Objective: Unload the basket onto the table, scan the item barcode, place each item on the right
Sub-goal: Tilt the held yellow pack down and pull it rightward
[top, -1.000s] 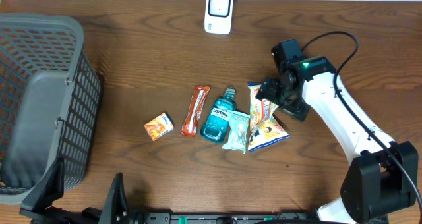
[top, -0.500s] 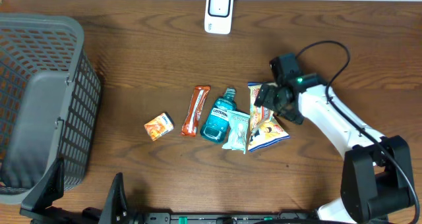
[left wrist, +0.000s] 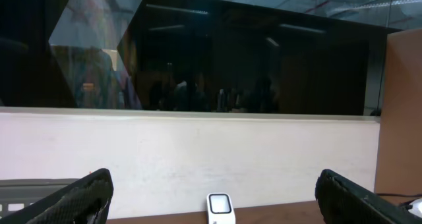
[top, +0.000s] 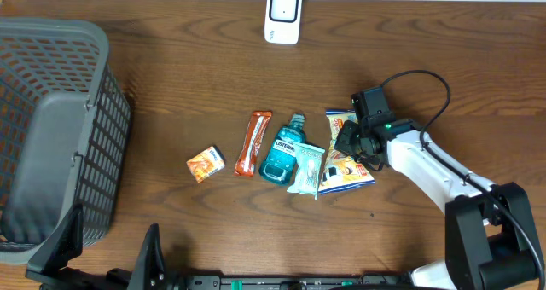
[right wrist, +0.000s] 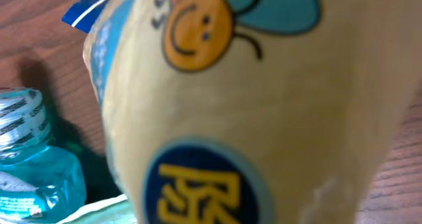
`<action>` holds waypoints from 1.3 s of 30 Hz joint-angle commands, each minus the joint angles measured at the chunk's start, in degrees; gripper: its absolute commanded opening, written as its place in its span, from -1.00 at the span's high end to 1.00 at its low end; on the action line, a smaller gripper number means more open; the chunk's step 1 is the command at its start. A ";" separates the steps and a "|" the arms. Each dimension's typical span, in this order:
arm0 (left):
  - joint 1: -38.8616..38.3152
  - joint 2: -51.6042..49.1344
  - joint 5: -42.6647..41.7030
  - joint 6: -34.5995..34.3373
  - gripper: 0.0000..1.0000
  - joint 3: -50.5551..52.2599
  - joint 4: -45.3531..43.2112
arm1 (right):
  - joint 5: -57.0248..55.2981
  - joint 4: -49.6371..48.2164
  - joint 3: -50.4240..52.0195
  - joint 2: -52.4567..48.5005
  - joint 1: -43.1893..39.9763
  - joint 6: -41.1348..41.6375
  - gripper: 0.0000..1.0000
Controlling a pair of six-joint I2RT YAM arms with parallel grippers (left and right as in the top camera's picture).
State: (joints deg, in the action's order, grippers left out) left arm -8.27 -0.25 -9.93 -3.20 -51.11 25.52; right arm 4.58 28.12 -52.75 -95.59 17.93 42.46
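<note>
The item under my right gripper (top: 348, 140) is a cream and blue snack bag (top: 348, 169), lying right of centre on the table. The gripper is pressed down on the bag's upper half and is shut on it. In the right wrist view the bag (right wrist: 250, 105) bulges up and fills the picture, hiding the fingers. The white barcode scanner (top: 282, 14) stands at the table's back edge. My left gripper (left wrist: 212, 188) is open, raised and facing the wall, with the scanner (left wrist: 219, 211) low between its fingers.
Left of the bag lie a pale green packet (top: 305, 167), a blue mouthwash bottle (top: 283, 148), a red-orange bar (top: 252, 142) and a small orange pack (top: 206, 164). A grey mesh basket (top: 51, 128) fills the left side. The bottle (right wrist: 33, 158) sits close beside the bag.
My right gripper has come down and slightly toward the front onto the snack bag and shut on it. The bag's top has crumpled. The left gripper has not moved.
</note>
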 commanded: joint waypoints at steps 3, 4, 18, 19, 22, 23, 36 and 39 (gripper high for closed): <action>0.28 0.11 0.55 -0.31 -0.96 0.33 -0.24 | 7.69 12.11 -4.00 -2.12 -1.79 6.62 0.97; 0.28 0.11 0.55 -0.28 -0.96 0.33 -0.24 | 8.07 16.96 -5.88 -2.12 -2.36 9.70 0.97; 0.28 0.11 0.55 -0.31 -0.96 0.33 -0.26 | 33.07 50.27 -15.13 -2.12 -9.38 25.44 0.97; 0.28 0.11 0.55 -0.31 -0.96 0.33 -0.26 | 33.66 50.58 -15.13 -2.12 -9.35 26.88 0.97; 0.28 0.11 0.55 -0.31 -0.96 0.33 -0.26 | 35.50 52.59 -15.13 -2.12 -9.38 32.85 0.96; 0.28 0.11 0.55 -0.31 -0.96 0.33 -0.26 | 36.79 53.44 -15.13 -2.12 -9.35 34.23 0.95; 0.28 0.11 0.55 -0.31 -0.96 0.33 -0.26 | 47.67 53.55 -15.13 -2.12 -9.22 34.64 0.97; 0.28 0.11 0.55 -0.31 -0.95 0.33 -0.26 | 47.95 53.55 -15.13 -2.12 -9.25 35.82 0.97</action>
State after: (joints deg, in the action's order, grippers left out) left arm -8.27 -0.25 -9.93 -3.20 -51.11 25.50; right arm 47.66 81.38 -66.70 -97.45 8.71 75.99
